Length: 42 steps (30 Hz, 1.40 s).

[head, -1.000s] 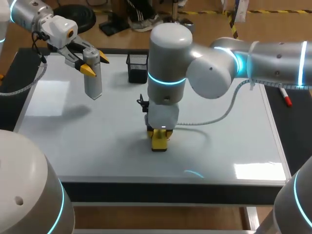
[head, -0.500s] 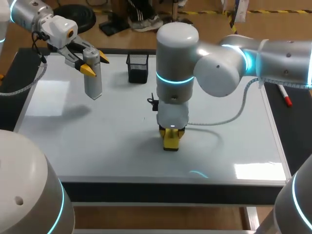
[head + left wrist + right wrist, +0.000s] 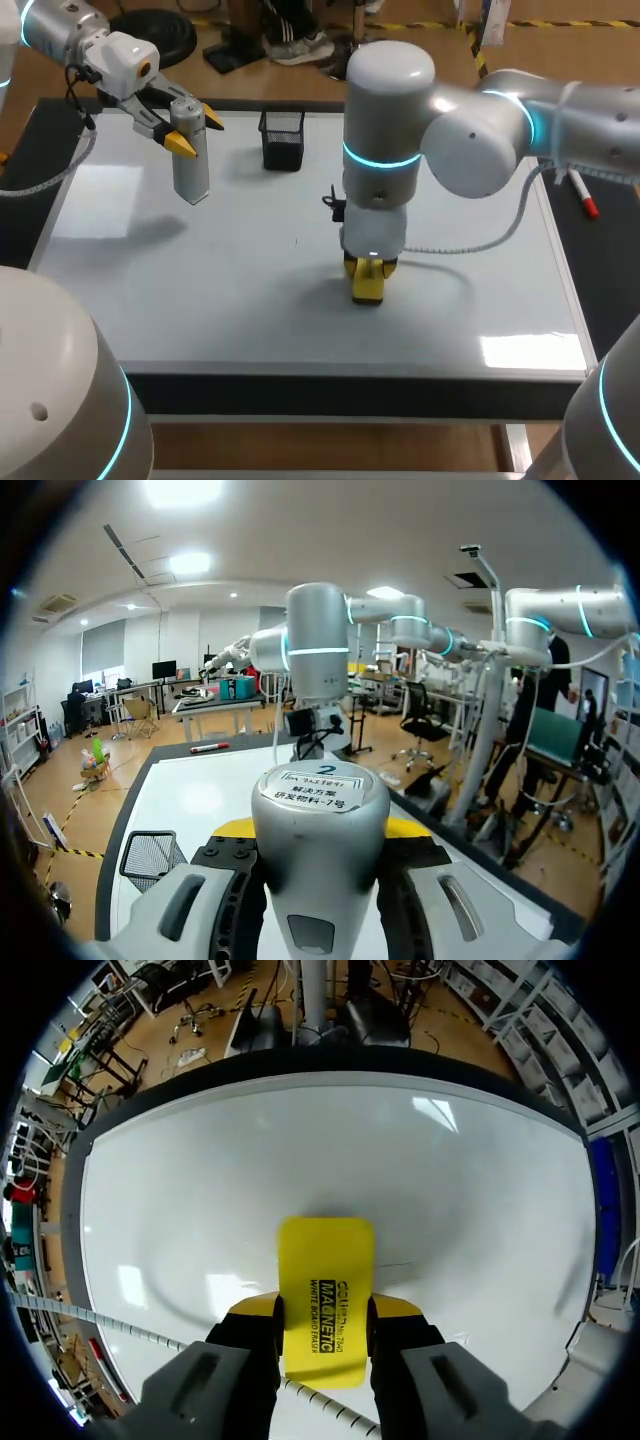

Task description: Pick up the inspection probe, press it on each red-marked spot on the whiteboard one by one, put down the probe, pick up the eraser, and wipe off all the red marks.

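Observation:
The grey cylindrical probe [image 3: 189, 150] hangs above the whiteboard's [image 3: 200, 290] far left part, with my left gripper [image 3: 192, 132] shut on it; in the left wrist view the probe [image 3: 320, 820] fills the space between the fingers. My right gripper [image 3: 368, 270] is shut on the yellow eraser [image 3: 368, 285], which stands pressed on the board near the middle. In the right wrist view the eraser [image 3: 325, 1295] sits between the yellow-tipped fingers, its far end on the whiteboard [image 3: 200, 1190]. A faint thin mark [image 3: 296, 241] shows on the board left of the eraser.
A black mesh cup [image 3: 282, 138] stands at the board's far edge. A red marker [image 3: 585, 197] lies off the board at the right. My right arm's thick elbow [image 3: 480, 145] and cable [image 3: 470, 245] hang over the board's right half.
My right arm has slid the eraser to the right along the board. The left arm and the probe have kept still.

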Available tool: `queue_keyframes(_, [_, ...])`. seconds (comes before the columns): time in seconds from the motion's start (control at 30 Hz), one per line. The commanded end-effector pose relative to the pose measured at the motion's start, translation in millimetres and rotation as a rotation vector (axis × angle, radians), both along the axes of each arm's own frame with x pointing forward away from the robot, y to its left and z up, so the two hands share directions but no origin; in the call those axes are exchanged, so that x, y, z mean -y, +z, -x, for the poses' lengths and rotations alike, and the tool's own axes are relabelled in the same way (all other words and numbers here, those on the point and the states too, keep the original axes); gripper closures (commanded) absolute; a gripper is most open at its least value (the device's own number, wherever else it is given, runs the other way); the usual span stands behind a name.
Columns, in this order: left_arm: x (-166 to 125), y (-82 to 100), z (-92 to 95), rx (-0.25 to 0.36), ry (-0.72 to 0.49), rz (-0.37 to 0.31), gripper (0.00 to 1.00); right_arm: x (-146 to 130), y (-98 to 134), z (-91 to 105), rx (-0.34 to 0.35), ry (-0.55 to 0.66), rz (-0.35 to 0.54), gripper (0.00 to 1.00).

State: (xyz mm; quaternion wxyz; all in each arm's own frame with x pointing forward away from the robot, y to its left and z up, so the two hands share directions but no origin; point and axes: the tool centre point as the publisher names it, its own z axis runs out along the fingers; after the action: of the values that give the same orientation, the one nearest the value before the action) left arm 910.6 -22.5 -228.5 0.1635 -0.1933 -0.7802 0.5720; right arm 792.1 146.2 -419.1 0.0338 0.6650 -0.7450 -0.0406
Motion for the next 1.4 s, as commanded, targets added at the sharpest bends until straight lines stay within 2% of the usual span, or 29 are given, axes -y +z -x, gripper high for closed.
queue_keyframes(0.03, [0.5,1.7,0.8,0.001,0.002,-0.004,1.0,2.8,19.5,-10.1,-0.018,0.026,0.0,1.0])
queue_keyframes(0.4, [0.5,1.7,0.8,0.001,0.002,-0.004,1.0,-2.2,39.8,-33.0,-0.017,0.082,-0.015,1.0])
queue_keyframes(0.47, [0.5,1.7,0.8,0.001,0.002,-0.004,1.0,-1.4,43.4,-35.3,-0.008,0.088,-0.039,1.0])
queue_keyframes(1.07, [0.5,1.7,0.8,0.001,0.002,-0.004,1.0,-1.4,43.4,-35.3,-0.008,0.088,-0.039,1.0])
queue_keyframes(1.17, [0.5,1.7,0.8,0.001,0.002,-0.004,1.0,-1.6,39.9,-47.6,-0.019,0.104,-0.077,1.0])
queue_keyframes(1.3, [0.5,1.7,0.8,0.001,0.002,-0.004,1.0,2.4,39.9,-75.3,-0.016,0.117,-0.09,1.0])
queue_keyframes(1.4, [0.5,1.7,0.8,0.001,0.002,-0.004,1.0,5.4,39.3,-96.3,-0.016,0.138,-0.062,1.0])
